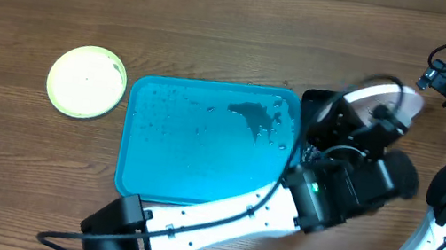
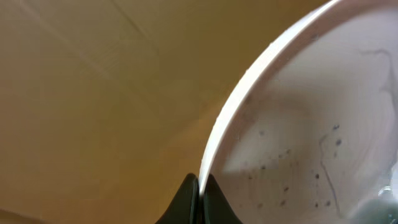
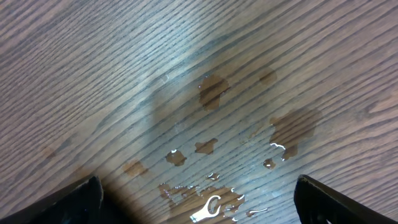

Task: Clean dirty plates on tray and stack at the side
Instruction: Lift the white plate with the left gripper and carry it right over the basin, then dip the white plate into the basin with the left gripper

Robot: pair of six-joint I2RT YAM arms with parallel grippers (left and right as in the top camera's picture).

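My left gripper [image 1: 341, 130] [image 2: 200, 186] is shut on the rim of a plate [image 1: 373, 95] [image 2: 311, 124]. It holds the plate tilted above the black tray, to the right of the turquoise tray [image 1: 198, 170]. The plate's white face carries dark specks and its rim colour is unclear. The lime-green plate [image 1: 86, 81] lies on the table, left of the turquoise tray. No plates lie on that tray, which is wet with a dark smear. The third plate is out of view. My right gripper [image 1: 445, 84] [image 3: 199, 186] is open and empty above the wet wood.
A smaller black tray [image 1: 315, 99] lies against the turquoise tray's right side, under the held plate. Water puddles [image 3: 214, 90] lie on the wooden table below my right gripper. My left arm crosses the tray's front right corner.
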